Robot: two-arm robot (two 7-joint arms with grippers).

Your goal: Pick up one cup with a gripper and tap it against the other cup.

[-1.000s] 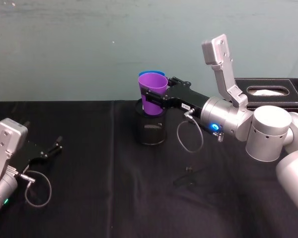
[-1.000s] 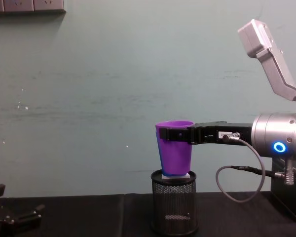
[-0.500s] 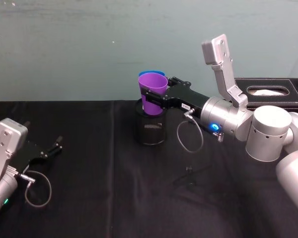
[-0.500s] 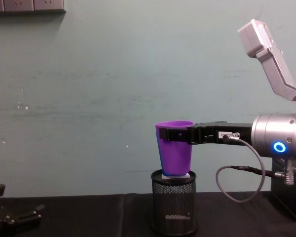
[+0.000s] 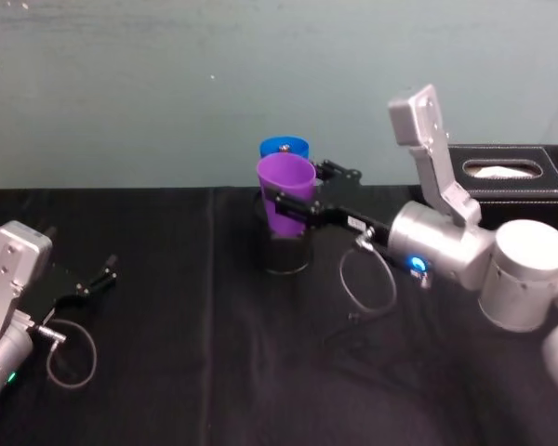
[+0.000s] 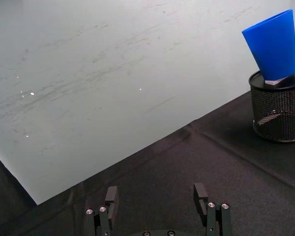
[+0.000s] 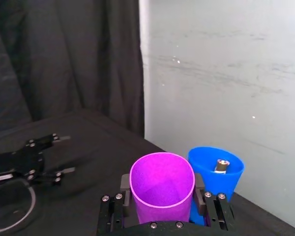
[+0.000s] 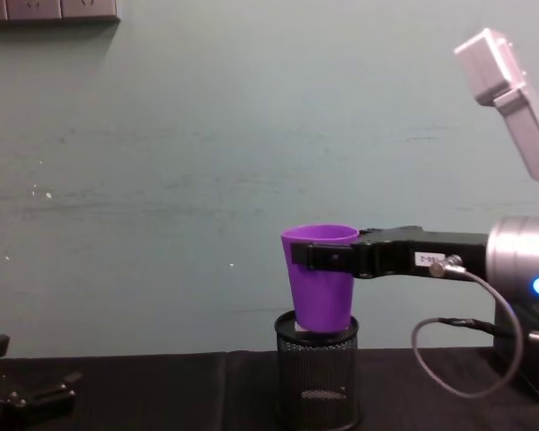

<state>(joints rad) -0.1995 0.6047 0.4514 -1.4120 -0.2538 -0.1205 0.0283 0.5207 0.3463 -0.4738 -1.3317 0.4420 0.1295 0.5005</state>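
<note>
My right gripper (image 5: pixel 296 201) is shut on the purple cup (image 5: pixel 285 191), holding it upright in the air by its upper wall. Its fingers (image 7: pixel 125 199) clamp the cup (image 7: pixel 162 191) from both sides. The blue cup (image 5: pixel 284 149) stands upright just behind it, on top of the black mesh pen holder (image 5: pixel 286 253). The two cups (image 7: pixel 217 175) sit very close; I cannot tell whether they touch. From the chest, the purple cup (image 8: pixel 321 280) in the gripper (image 8: pixel 328 258) hides the blue one. My left gripper (image 6: pixel 156 199) is held open above the table at the far left (image 5: pixel 97 279).
A black tissue box (image 5: pixel 508 173) stands at the back right behind the right arm. The mesh holder (image 8: pixel 316 379) stands mid-table near the wall. A black cloth (image 5: pixel 186 372) covers the table, and the right arm's cable loop (image 5: pixel 367 279) hangs near it.
My right gripper has pulled the purple cup back toward me and slightly down, off the blue cup, which now shows more behind it. The left arm has not moved.
</note>
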